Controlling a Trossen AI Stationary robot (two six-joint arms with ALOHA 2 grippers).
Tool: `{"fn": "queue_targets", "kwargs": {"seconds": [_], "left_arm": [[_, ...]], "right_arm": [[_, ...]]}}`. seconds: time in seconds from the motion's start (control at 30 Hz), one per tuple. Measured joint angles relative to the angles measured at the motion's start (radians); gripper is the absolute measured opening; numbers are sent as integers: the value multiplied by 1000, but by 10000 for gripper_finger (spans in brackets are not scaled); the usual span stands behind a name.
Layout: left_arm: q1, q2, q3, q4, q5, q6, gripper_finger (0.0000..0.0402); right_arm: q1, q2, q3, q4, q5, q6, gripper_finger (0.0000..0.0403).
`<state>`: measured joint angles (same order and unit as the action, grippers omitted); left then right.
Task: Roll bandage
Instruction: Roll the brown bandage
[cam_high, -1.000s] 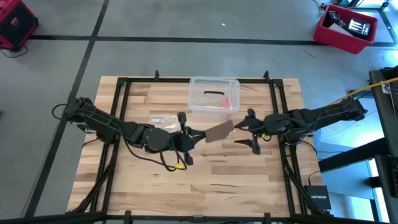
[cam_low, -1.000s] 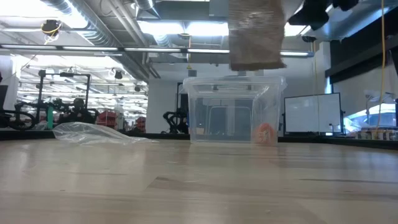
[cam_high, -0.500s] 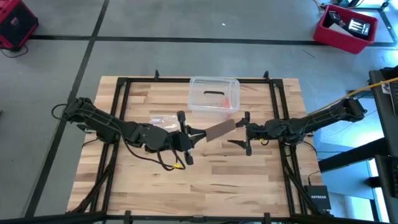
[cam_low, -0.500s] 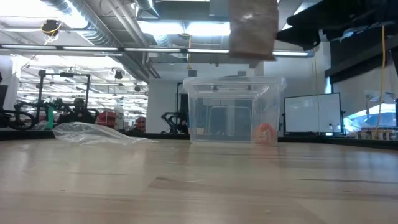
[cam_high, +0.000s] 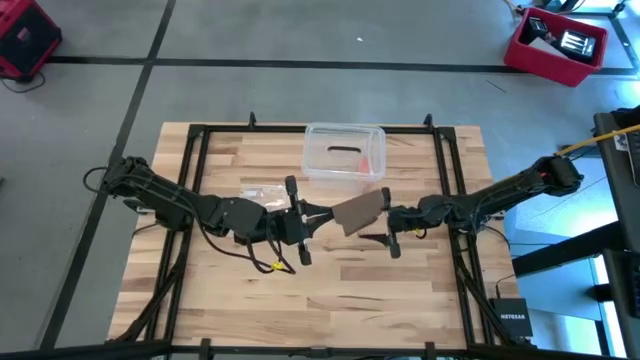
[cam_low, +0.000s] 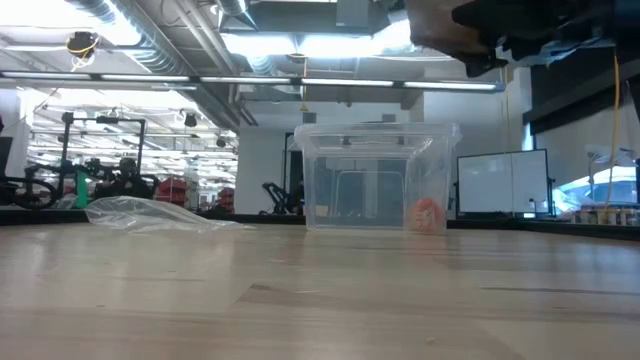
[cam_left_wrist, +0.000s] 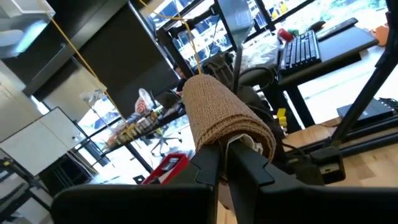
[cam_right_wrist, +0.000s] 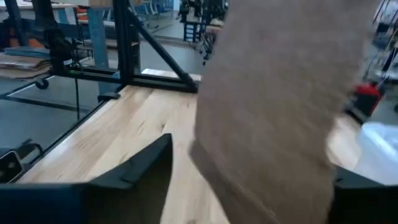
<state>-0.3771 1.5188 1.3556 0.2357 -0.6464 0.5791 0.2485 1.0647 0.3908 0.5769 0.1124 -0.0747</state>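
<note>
Now the right gripper (cam_high: 389, 222) sits closer to the table's middle than a second ago, its fingers spread on either side of the bandage's free end. The left gripper (cam_high: 303, 222) is clenched on the bandage (cam_high: 360, 211), whose partly wound brown strip spans the gap between the two grippers above the table (cam_high: 330, 300). There is one bandage, one clear plastic box (cam_high: 344, 154) beyond it, and one small clear bag (cam_high: 262, 192) near the left arm.

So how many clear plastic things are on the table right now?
2. The clear plastic box sits at the far middle of the table; the small clear plastic bag lies left of it, near the left arm. More could be hidden under the arms.
</note>
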Motion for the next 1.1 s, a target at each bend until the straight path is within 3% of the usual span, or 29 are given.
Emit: {"fn": "queue_targets", "kwargs": {"seconds": [0.13, 0.37, 0.6, 0.87, 1.1], "left_arm": [[0, 1, 0, -4, 0, 5, 13], [0, 1, 0, 16, -11, 39, 13], [4, 1, 0, 96, -80, 158, 13], [61, 1, -4, 88, -101, 198, 9], [113, 1, -39, 90, -100, 205, 5]], "right_arm": [[0, 11, 0, 32, -35, -10, 176], [1, 11, 0, 5, -92, -10, 17], [64, 11, 0, -4, -43, 7, 7], [230, 11, 10, -1, 129, -3, 4], [386, 11, 187, -169, 251, -106, 3]]}}
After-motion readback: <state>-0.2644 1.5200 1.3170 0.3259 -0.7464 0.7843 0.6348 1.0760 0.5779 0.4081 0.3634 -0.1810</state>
